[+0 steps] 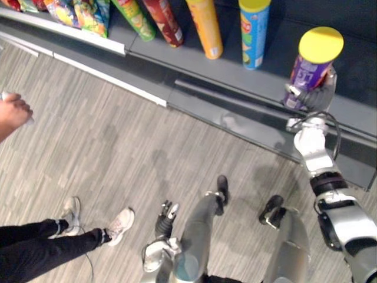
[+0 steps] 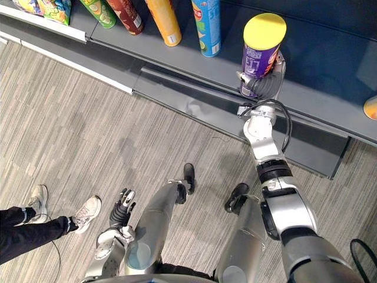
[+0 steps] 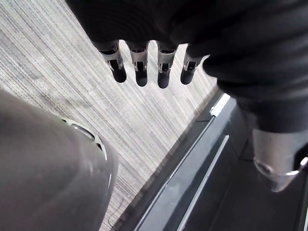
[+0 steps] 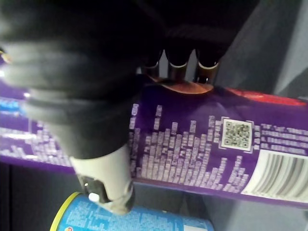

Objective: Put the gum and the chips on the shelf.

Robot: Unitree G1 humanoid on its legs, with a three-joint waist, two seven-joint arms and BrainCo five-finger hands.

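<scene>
Chips can [image 2: 260, 59] base partly hidden by right robot hand [image 2: 263, 86] (person [image 1: 35, 247] cropped).

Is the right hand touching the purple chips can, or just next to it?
Touching. The right wrist view shows the right hand wrapped round the purple chips can, with the fingers curled over one side and the thumb across the other.
</scene>
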